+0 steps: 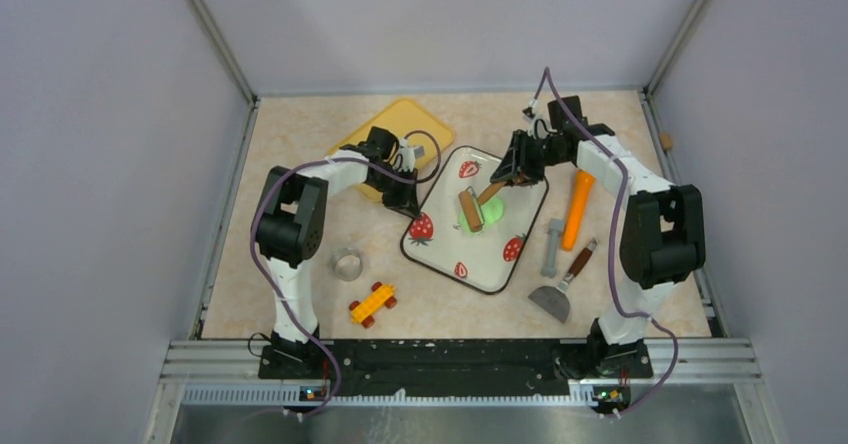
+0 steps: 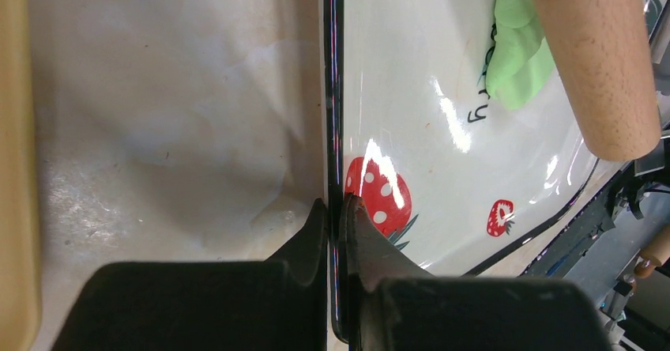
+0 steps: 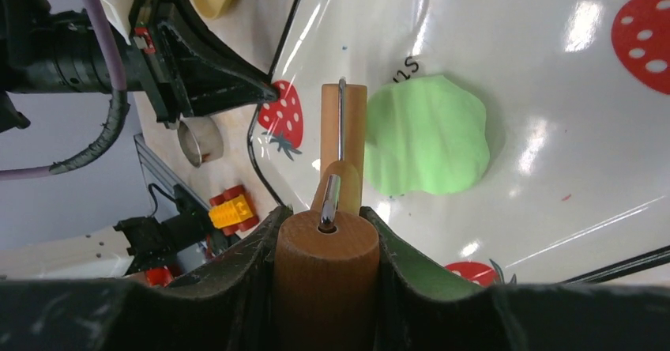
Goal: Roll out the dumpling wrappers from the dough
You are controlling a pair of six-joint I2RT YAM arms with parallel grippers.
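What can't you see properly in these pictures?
- Left wrist view: the dough is half hidden by the rolling pin and cut off at the top edge.
- Right wrist view: the right claw and the handle it grips hide the rolling pin's near end.
- Top view: the dough's thickness is too small to judge.

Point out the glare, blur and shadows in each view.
Top external: evenly lit and sharp, with only faint shadows around the tray. Left wrist: bright glare streaks across the glossy tray, and the left gripper is a dark silhouette close to the lens. Right wrist: white highlights on the tray, the rolling pin handle slightly soft, the dough sharp.
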